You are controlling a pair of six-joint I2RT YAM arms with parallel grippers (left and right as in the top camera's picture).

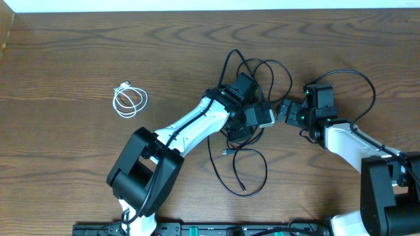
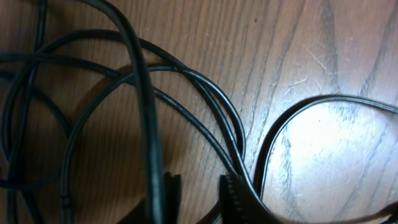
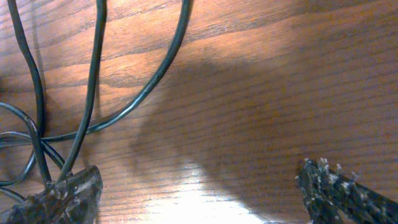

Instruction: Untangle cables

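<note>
The thin black cable point(image 2: 198, 78) lies mid-bench in loose crossing loops, its tangle running from the far side toward the near edge, where a free end trails. The short white cable point(image 1: 125, 88) sits well apart to the left on the bench point(image 1: 65, 52) as a small round coil, its ends toward the far edge. The left arm covers the tangle's middle; the left hand point(image 2: 200, 193) is nearly closed with strands at one fingertip, a pinch unclear, while the right hand point(image 3: 205, 193) gapes wide, holding nothing.

Black cable point(image 1: 266, 170) tangled in loops, white cable point(image 1: 119, 105) coiled apart
</note>
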